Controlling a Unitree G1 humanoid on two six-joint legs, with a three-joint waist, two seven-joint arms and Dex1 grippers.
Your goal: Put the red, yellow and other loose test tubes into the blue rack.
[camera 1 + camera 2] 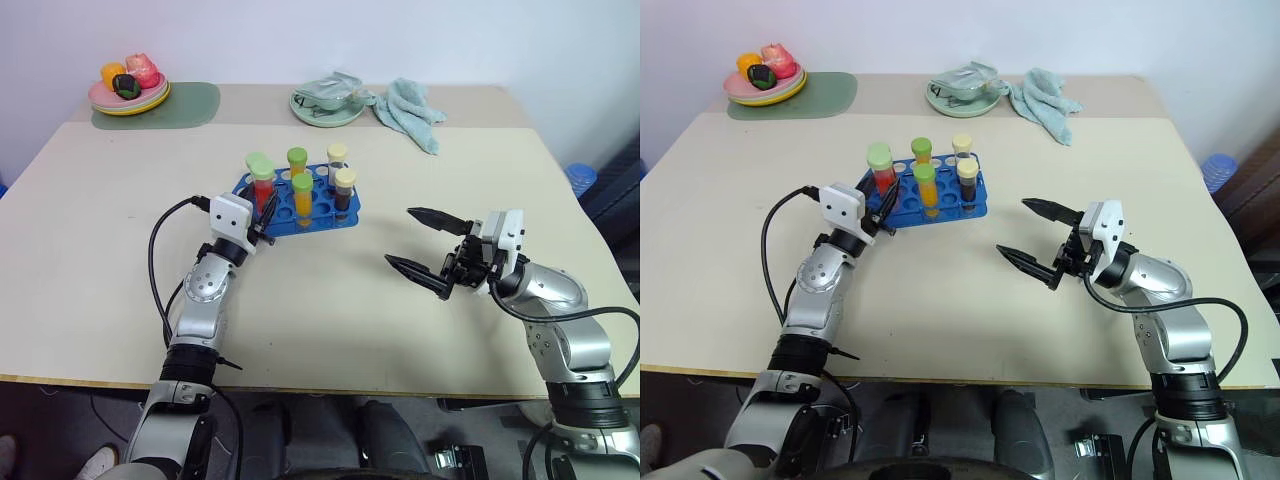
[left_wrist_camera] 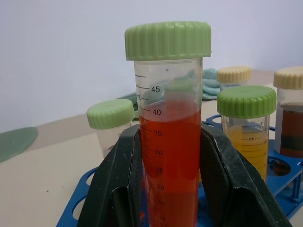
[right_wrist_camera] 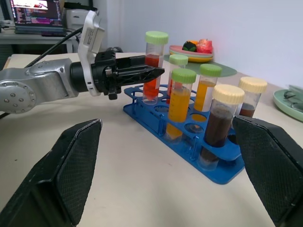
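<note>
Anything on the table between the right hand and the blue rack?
Nothing: in the left eye view, only bare tabletop separates the open right hand from the blue rack.

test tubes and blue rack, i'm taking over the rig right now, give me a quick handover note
Left end effector: shut on the red test tube, which is upright and lowered into a hole at the blue rack near-left end.
Right end effector: open, holding nothing, hanging over bare table right of the rack.
Done: the other five tubes already stand in the rack, two yellow, two dark, one more with a green cap.
Left: release the red tube once seated and back the left arm off. No loose tubes visible on the table.
</note>
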